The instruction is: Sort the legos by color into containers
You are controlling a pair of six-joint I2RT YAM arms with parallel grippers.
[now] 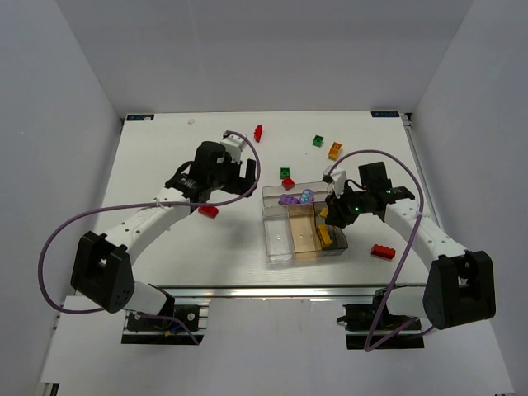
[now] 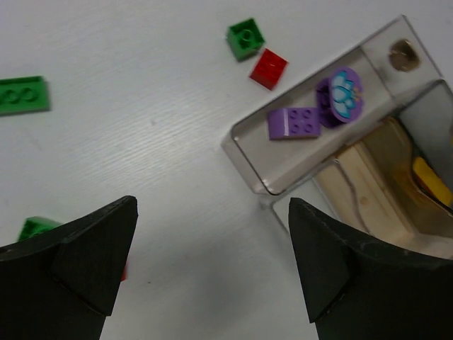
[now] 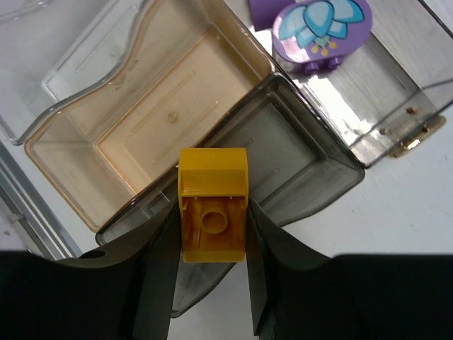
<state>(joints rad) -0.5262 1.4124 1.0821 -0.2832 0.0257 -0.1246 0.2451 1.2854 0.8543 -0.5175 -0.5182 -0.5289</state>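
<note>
The clear tray (image 1: 279,243) stands at centre right, with a wide compartment and clear, amber and smoky grey narrow ones. My right gripper (image 1: 332,216) (image 3: 212,216) is shut on a yellow brick (image 3: 212,191), holding it above the smoky grey compartment (image 3: 311,152). A lilac brick (image 2: 302,122) and a lilac rounded piece (image 2: 345,95) lie in the wide compartment. My left gripper (image 1: 223,188) (image 2: 212,262) is open and empty over bare table, left of the tray. A red brick (image 1: 208,210) lies beside it.
Loose bricks lie on the table: red (image 1: 258,133), green (image 1: 318,140), orange (image 1: 334,150), green (image 1: 285,172) and red (image 1: 289,183) behind the tray, and red (image 1: 382,251) right of it. A green flat brick (image 2: 23,95) shows in the left wrist view.
</note>
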